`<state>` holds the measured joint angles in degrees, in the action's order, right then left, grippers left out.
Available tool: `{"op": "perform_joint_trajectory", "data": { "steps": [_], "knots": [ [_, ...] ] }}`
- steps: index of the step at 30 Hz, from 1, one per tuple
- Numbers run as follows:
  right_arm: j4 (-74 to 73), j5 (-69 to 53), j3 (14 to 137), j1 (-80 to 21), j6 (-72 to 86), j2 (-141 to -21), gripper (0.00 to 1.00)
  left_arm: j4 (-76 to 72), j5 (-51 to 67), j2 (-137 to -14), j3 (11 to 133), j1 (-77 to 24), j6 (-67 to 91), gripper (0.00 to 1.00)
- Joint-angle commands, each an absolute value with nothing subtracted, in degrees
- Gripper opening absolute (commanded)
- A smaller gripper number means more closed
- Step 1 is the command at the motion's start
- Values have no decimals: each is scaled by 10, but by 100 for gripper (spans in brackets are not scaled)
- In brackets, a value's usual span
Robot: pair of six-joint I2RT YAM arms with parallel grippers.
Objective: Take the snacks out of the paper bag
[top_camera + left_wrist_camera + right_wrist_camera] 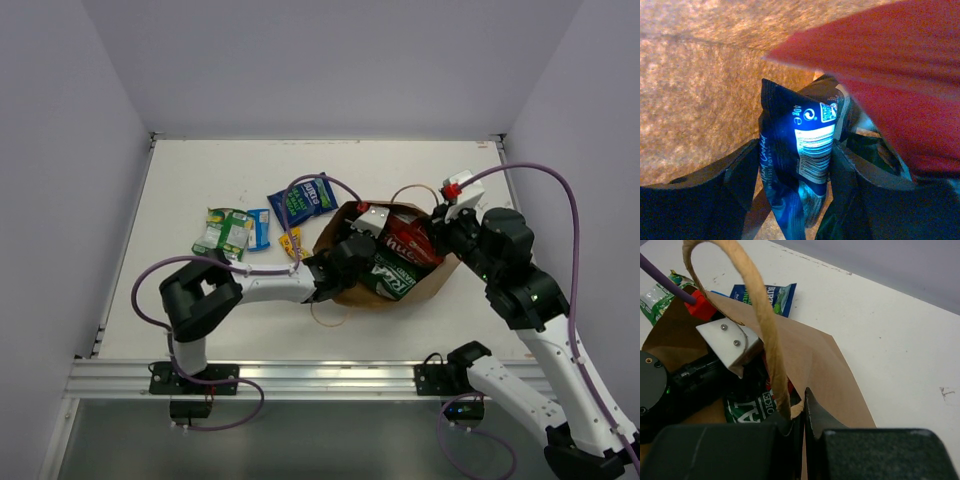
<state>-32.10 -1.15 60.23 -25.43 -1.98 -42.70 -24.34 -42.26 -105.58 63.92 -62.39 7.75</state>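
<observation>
The brown paper bag (435, 280) sits mid-table, mouth open upward. My left gripper (352, 250) is reached inside it. In the left wrist view this gripper (795, 170) is open, its fingers close on either side of an upright blue packet (807, 145). A red chip bag (900, 75) hangs over it, against the bag's brown wall (700, 90). The red bag (415, 240) and a green bag (393, 275) show in the mouth. My right gripper (802, 400) is shut on the paper bag's rim (810, 355), beside the handle (760, 315).
On the table left of the bag lie a green-white packet (225, 232), two blue packets (312, 195) (258, 228) and a small yellow one (290, 242). Purple cables loop over both arms. White walls close in the table on three sides.
</observation>
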Motion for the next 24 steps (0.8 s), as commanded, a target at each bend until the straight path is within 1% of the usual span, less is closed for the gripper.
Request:
{"op": "perform_joint_trajectory", "data": {
  "steps": [1, 3, 4, 6, 7, 11, 17, 20, 24],
  "knots": [
    [-273, -62, 641, -256, -12, -414, 0, -301, -442, -1063, 652, -615, 69, 53],
    [-274, -58, 641, -256, -14, -414, 0, -305, -439, -1061, 651, -615, 70, 42],
    [-273, -55, 638, -256, -15, -414, 0, -304, -437, -1058, 650, -615, 69, 28],
    [-271, -43, 635, -256, -16, -411, 0, -301, -435, -1046, 647, -615, 70, 14],
    [-269, -39, 631, -256, -16, -411, 0, -298, -434, -1040, 643, -616, 73, 1],
    [-258, -6, 620, -256, -16, -412, 0, -273, -416, -983, 632, -617, 77, 0],
    [-253, 72, 613, -255, -16, -424, 0, -194, -318, -878, 634, -621, 97, 0],
    [-251, 115, 613, -256, -10, -431, 0, -149, -277, -844, 649, -624, 106, 0],
    [-253, 133, 613, -256, -5, -436, 0, -106, -236, -818, 669, -629, 125, 0]
  ]
}}
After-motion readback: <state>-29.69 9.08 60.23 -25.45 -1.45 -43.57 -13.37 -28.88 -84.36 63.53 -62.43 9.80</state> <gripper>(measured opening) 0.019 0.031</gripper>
